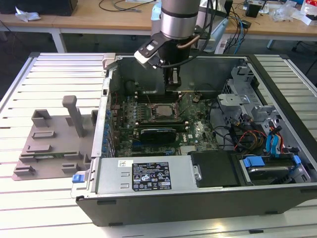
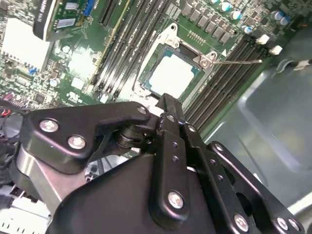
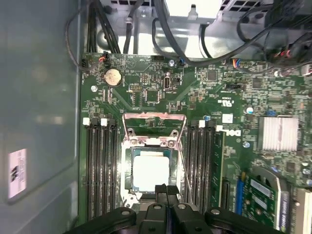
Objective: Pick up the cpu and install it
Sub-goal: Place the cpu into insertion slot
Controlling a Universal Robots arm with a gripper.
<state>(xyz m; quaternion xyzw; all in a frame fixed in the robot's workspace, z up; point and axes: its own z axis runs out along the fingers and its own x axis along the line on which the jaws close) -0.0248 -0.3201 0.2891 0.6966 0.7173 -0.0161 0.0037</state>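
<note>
Where the cpu lies: the cpu [image 3: 151,170] sits flat in the black-framed socket [image 3: 127,169] on the green motherboard [image 3: 146,92], with its silvery top facing up.
Jaws: drawn together, the tips meeting with nothing held between them.
Gripper: the gripper [image 3: 166,187] hangs inside the open computer case [image 1: 198,204], and its black fingertips are over one edge of the cpu. I cannot tell whether they touch the chip.
Load plate: the metal load plate [image 3: 153,121] is swung up off the socket and stands open on the side of the socket away from the fingertips.
Lever: a thin wire lever [image 3: 184,168] runs along one side of the socket, between it and the neighbouring memory slots [image 3: 204,170].
Memory slots: long black rows flank the socket on both sides.
Heatsink: a small finned silver heatsink [image 3: 278,134] stands on the board, well apart from the socket.
Tray: a grey plastic tray [image 1: 49,144] rests on the slatted table [image 1: 29,79] at the exterior view's left of the case, well apart from the gripper.
</note>
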